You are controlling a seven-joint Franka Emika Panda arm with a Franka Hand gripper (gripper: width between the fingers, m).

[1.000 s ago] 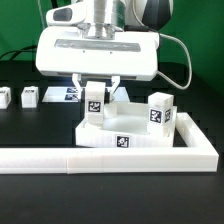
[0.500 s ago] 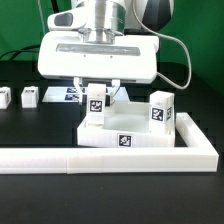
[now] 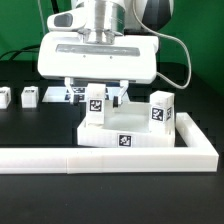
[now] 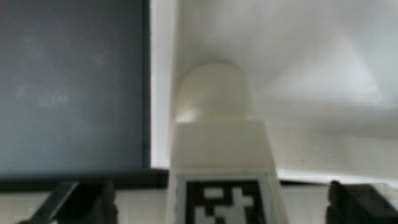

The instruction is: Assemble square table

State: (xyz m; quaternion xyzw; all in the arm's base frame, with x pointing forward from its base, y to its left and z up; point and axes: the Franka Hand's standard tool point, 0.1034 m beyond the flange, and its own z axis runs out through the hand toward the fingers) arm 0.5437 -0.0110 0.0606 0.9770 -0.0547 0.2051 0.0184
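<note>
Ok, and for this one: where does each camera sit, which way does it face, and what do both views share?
Exterior view: off the arm, low in front of the table, facing the gripper above the square table slab; the gripper's white body and both fingers show.
Wrist view: on the wrist, looking down between the fingertips at the leg block; only the dark fingertips show.
Shared: the tagged leg block between the open fingers, and the slab.

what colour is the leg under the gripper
White leg with a black-and-white tag; clearest in exterior view.

A black table [image 3: 30,128] fills the scene — behind it hangs a green backdrop [image 3: 12,20].
</note>
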